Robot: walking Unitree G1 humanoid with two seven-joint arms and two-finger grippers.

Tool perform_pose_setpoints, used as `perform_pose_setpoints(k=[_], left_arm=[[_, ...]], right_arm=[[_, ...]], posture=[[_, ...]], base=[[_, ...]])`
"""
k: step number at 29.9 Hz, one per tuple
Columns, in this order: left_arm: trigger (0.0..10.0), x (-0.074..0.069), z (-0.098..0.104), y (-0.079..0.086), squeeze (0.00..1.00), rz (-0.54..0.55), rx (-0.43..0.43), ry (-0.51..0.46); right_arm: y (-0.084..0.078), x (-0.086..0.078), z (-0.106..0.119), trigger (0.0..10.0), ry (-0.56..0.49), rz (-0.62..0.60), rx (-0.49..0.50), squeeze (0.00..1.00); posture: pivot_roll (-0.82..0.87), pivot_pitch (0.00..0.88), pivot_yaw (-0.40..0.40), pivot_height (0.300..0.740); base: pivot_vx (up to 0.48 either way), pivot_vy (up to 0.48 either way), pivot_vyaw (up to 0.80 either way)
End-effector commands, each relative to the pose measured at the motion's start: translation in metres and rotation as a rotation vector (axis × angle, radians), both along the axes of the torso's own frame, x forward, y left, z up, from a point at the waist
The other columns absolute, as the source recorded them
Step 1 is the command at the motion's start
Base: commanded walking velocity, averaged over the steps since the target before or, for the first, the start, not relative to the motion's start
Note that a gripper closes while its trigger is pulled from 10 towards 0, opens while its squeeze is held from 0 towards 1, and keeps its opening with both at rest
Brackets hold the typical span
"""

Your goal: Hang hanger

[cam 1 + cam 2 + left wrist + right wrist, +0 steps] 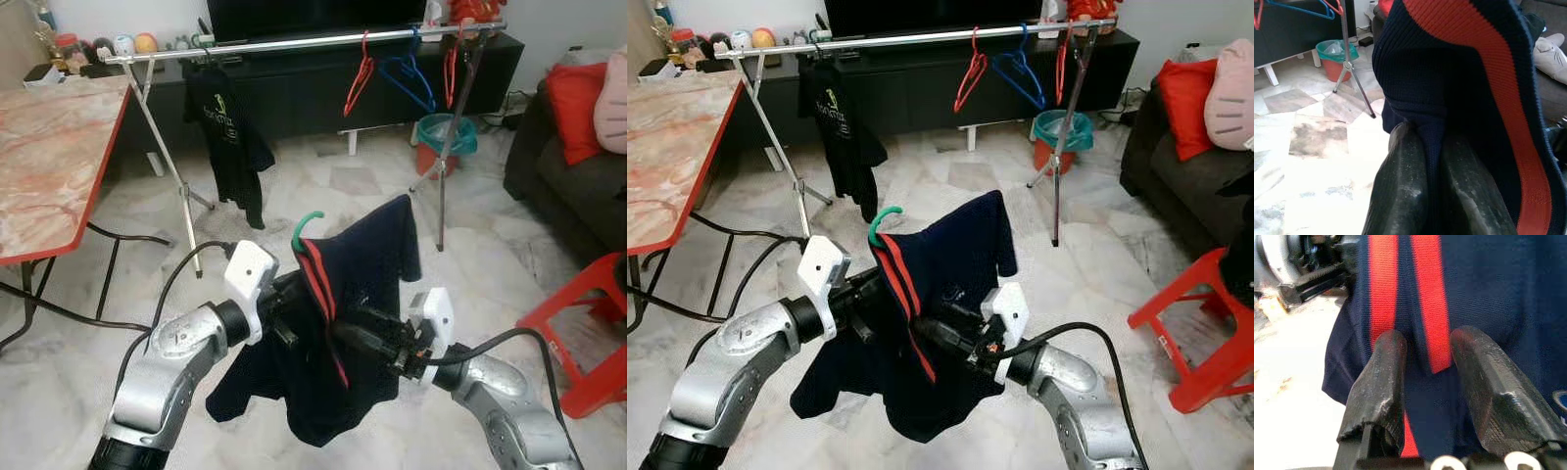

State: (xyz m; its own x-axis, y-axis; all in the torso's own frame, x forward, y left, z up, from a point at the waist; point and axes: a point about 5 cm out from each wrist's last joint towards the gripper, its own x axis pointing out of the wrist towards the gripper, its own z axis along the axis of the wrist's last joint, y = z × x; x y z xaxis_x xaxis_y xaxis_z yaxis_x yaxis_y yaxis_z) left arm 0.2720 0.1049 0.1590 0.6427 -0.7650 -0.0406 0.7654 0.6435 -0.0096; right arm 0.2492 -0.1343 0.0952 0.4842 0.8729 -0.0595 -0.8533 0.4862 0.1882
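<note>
A navy shirt (367, 264) with red stripes hangs on a green hanger, whose hook (309, 223) sticks up above the collar. I hold it in front of me above the floor. My left gripper (289, 315) is shut on the shirt near the collar, and a fold of navy cloth is pinched between its fingers (1400, 186). My right gripper (355, 331) presses against the shirt from the right. Its fingers (1383, 377) stand open, with the red stripes across the gap. The silver clothes rail (294, 44) crosses the room well ahead.
On the rail hang a black T-shirt (227, 132), red hangers (359, 73) and a blue hanger (409, 76). A marble-topped table (49, 157) stands left; a red stool (588, 333) and dark sofa (568, 186) stand right. A bin (443, 142) sits under the rail.
</note>
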Motion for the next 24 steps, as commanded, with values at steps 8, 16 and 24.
perform_pose_setpoints(k=[8,16,24], left_arm=[[10.0,-0.002,0.019,-0.009,0.0,-0.04,-0.04,-0.047],[10.0,-0.003,0.021,-0.013,0.0,-0.047,-0.059,-0.042],[10.0,-0.005,0.023,-0.016,0.0,-0.069,-0.071,-0.032]], right_arm=[[0.001,0.003,-0.005,10.0,-0.026,-0.031,-0.085,0.0],[0.001,0.011,-0.004,10.0,-0.044,-0.085,-0.079,0.0],[0.001,0.012,-0.007,10.0,-0.07,-0.116,-0.116,0.0]], posture=[[-0.07,0.016,0.019,0.74],[-0.07,0.017,0.014,0.74],[-0.07,0.017,0.017,0.74]], base=[[0.0,0.0,0.0],[0.0,0.0,0.0],[0.0,0.0,0.0]])
